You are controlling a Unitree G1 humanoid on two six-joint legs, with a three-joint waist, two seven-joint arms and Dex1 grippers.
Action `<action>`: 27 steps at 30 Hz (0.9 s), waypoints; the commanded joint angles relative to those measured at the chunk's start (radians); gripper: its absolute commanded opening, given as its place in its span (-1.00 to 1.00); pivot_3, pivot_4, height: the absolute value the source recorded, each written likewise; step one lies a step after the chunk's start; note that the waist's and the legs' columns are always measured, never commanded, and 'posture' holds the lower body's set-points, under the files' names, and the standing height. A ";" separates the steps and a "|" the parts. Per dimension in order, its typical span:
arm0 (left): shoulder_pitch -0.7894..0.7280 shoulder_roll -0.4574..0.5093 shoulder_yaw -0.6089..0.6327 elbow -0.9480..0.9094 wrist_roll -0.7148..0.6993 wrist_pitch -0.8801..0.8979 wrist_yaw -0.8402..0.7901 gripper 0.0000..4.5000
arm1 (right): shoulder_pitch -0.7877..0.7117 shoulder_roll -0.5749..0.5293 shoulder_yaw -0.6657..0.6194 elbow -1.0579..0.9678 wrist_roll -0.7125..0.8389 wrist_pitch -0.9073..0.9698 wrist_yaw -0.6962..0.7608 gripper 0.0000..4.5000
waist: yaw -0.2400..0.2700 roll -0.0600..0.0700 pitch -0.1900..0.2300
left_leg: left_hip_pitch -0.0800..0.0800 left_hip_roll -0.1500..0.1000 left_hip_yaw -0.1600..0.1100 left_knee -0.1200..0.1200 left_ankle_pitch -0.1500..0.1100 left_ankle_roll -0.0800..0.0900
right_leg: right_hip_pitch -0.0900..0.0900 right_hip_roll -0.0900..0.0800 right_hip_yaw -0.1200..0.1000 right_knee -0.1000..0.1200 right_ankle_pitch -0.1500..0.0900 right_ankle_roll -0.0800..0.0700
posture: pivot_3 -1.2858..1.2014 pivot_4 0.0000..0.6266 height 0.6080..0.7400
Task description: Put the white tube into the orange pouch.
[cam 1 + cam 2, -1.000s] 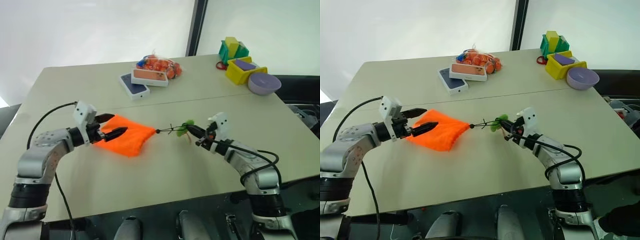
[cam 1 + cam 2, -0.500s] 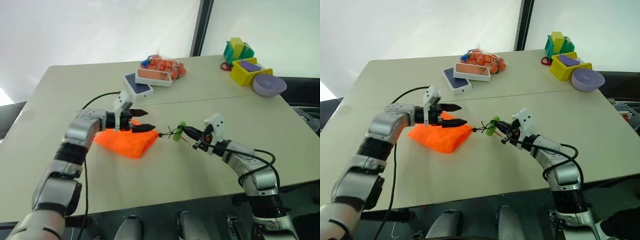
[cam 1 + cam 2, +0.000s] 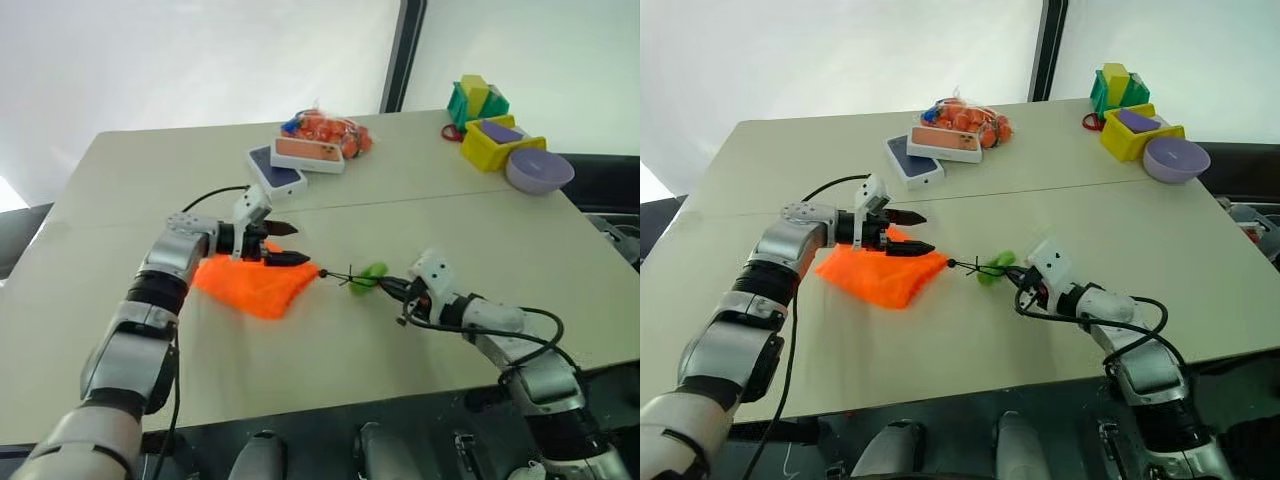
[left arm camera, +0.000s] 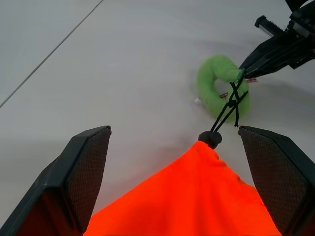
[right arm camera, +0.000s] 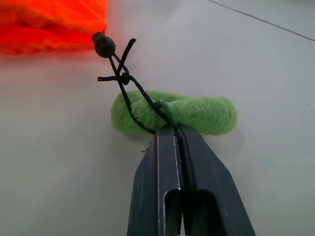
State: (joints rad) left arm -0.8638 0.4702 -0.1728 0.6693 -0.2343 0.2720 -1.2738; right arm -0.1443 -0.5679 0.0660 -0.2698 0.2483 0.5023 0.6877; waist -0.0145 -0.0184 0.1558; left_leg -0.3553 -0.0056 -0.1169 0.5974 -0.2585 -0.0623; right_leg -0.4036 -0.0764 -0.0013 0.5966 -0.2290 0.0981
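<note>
We have swung our open left gripper (image 3: 283, 243) over the orange pouch (image 3: 255, 284) mouth while our right gripper (image 3: 392, 287), at three o'clock, stays clenched on its black cord (image 5: 129, 88), ready to open it.

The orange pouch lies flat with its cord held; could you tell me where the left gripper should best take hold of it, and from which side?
Probably at the gathered mouth of the orange pouch, just behind the black cord stopper. The open left gripper already straddles that narrow end from above, while the right gripper pinches the cord.
</note>
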 commanded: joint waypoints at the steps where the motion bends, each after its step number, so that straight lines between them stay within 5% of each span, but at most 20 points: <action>1: 0.016 0.010 0.030 -0.075 -0.016 0.014 -0.013 0.97 | 0.020 -0.051 -0.009 -0.084 0.020 0.024 0.044 -1.00 | 0.000 0.000 0.000 | 0.000 0.000 0.000 0.000 0.000 0.000 | 0.000 0.000 0.000 0.000 0.000 0.000 | 0.03 -0.52 1.00; 15: 0.073 0.025 0.009 -0.186 -0.007 0.060 -0.043 0.97 | 0.085 -0.178 0.035 -0.156 0.031 0.090 0.153 -1.00 | 0.003 -0.001 0.000 | 0.000 0.000 0.000 0.001 0.000 0.000 | 0.001 0.000 0.000 0.000 0.000 0.000 | 0.03 -0.52 1.00; 27: -0.051 -0.064 -0.048 -0.017 0.060 -0.022 -0.093 0.97 | 0.037 -0.158 0.048 -0.098 -0.047 0.042 0.099 -1.00 | 0.000 -0.001 0.000 | 0.000 0.000 0.000 0.004 0.000 0.000 | 0.003 0.000 0.000 0.000 -0.001 0.000 | 0.03 -0.52 1.00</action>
State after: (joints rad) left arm -0.8891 0.4062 -0.2205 0.6552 -0.1832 0.2710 -1.3534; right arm -0.0985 -0.7262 0.1154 -0.3643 0.2183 0.5663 0.8021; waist -0.0140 -0.0192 0.1562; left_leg -0.3551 -0.0058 -0.1169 0.6016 -0.2589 -0.0616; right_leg -0.4007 -0.0765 -0.0017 0.5961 -0.2296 0.0983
